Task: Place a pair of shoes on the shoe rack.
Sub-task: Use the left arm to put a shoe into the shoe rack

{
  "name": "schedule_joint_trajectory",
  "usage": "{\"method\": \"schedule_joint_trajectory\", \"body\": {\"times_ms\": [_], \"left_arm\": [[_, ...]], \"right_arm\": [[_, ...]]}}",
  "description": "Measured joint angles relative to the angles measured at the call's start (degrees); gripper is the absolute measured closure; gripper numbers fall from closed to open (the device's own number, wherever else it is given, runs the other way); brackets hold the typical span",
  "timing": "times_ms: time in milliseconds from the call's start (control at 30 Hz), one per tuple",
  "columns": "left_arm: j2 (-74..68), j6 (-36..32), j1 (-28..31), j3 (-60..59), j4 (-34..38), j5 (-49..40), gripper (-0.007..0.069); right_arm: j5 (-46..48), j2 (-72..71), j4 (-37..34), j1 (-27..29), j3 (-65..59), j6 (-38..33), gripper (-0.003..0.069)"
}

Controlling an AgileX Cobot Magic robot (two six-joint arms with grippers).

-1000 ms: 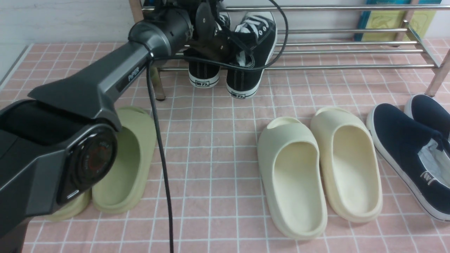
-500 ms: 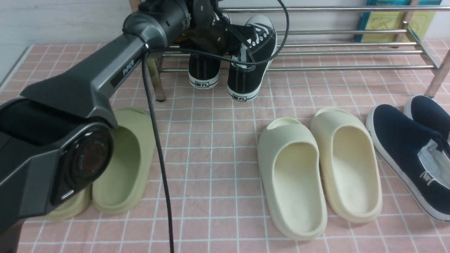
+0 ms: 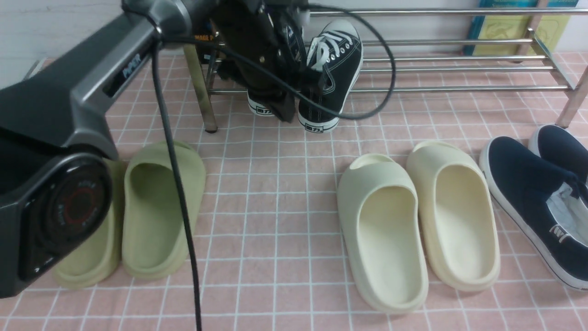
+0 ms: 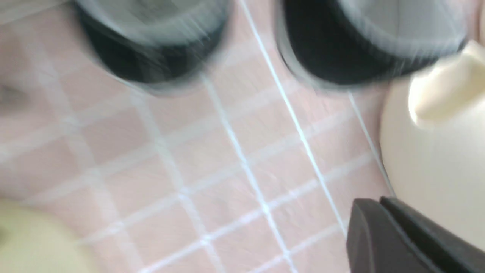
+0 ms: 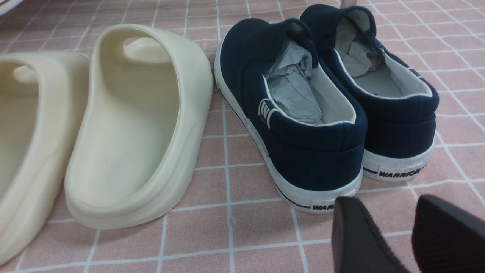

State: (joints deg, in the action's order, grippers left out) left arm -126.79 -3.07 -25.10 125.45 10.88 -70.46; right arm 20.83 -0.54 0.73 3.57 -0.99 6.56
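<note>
- The left fingers (image 4: 379,227) were pressed together tip to tip, with nothing between them.
- In the blurred left wrist view they hung over the pink tiled floor (image 4: 212,151), near the heels of the black sneakers (image 3: 330,69).
- From the front, the left arm (image 3: 92,92) reached forward to the left end of the shoe rack (image 3: 459,87). Its tip pointed down in front of the left-hand sneaker and hid most of it.
- A black cable (image 3: 179,184) hung from this arm and looped across the right-hand sneaker.
- Both sneakers lay on the lowest rails of the shoe rack at its left end, toes raised towards the wall. Their heels overhung the front rail; whether the heels touched the floor could not be told.
- The right fingers (image 5: 354,235) stood apart with a clear gap and held nothing, low over the floor behind the navy slip-ons (image 5: 303,113).
- The cream slides (image 3: 413,220) lay side by side between the navy slip-ons and the middle of the floor, well apart from the shoe rack.
- The olive slides (image 3: 156,207) lay side by side on the left, partly behind the left arm.
</note>
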Motion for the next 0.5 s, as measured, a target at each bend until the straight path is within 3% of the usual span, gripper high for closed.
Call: {"method": "schedule_joint_trajectory", "body": {"times_ms": [133, 500], "left_arm": [[-5.2, -0.87, -0.05, -2.23, 4.97, 7.94, 0.0622], [-7.18, 1.5, -0.24, -1.16, 7.79, 26.09, 0.0622]], "right_arm": [[0.0, 0.0, 0.0, 0.0, 0.0, 0.0, 0.0419], [0.0, 0.0, -0.03, 0.0, 0.0, 0.0, 0.0419]]}}
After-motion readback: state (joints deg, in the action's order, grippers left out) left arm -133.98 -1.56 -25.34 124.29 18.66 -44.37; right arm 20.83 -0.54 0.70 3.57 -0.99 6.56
